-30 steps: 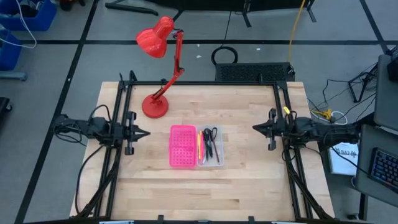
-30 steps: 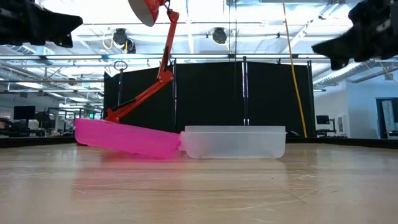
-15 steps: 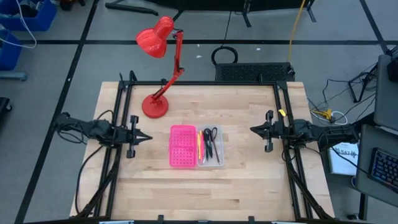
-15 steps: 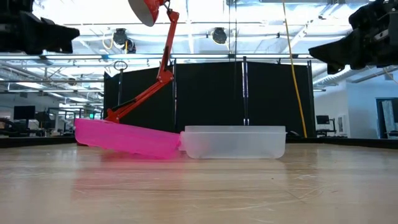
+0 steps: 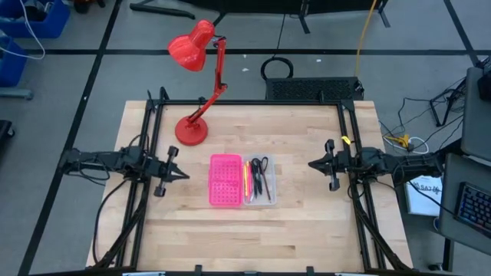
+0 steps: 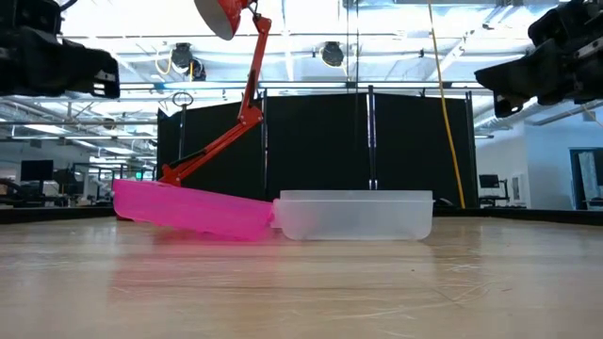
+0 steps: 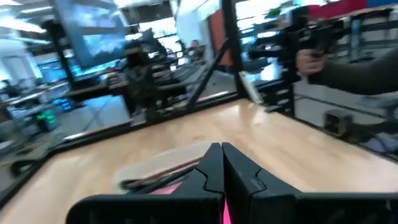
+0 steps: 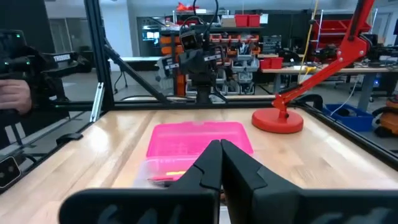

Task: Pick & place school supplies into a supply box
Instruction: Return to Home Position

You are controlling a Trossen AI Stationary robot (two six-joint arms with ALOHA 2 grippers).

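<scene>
Supply box (image 5: 230,192), where does it lie? (trainee)

Mid-table and opened out flat. The pink half (image 6: 188,209) is on the left, and the clear tray (image 5: 272,195) is joined to it on the right. In the low view the pink half tilts, propped at the hinge, while the tray sits level on the table (image 5: 230,238). (operator)

And the school supplies? (trainee)

They are in the clear tray: scissors (image 5: 263,163) at its far end, with dark pens (image 5: 257,184) and a yellow pencil (image 5: 246,178) lying lengthwise beside them. I see nothing loose on the wood, so I judge the packing done. (operator)

Why are the arms out at the sides? (trainee)

Parked, I'd say. The left gripper (image 5: 182,175) hangs left of the box and the right gripper (image 5: 311,162) right of it. Both are well apart from the box, raised off the wood and pointing in toward it, so nothing stands over the box. (operator)

Jaws? (trainee)

Together on both arms. The left arm's fingers (image 7: 210,171) meet tip to tip, and so do the right arm's fingers (image 8: 210,165). They have nothing between them and touch nothing. The red lamp (image 5: 191,130) stands far-left, clear of both. (operator)
</scene>
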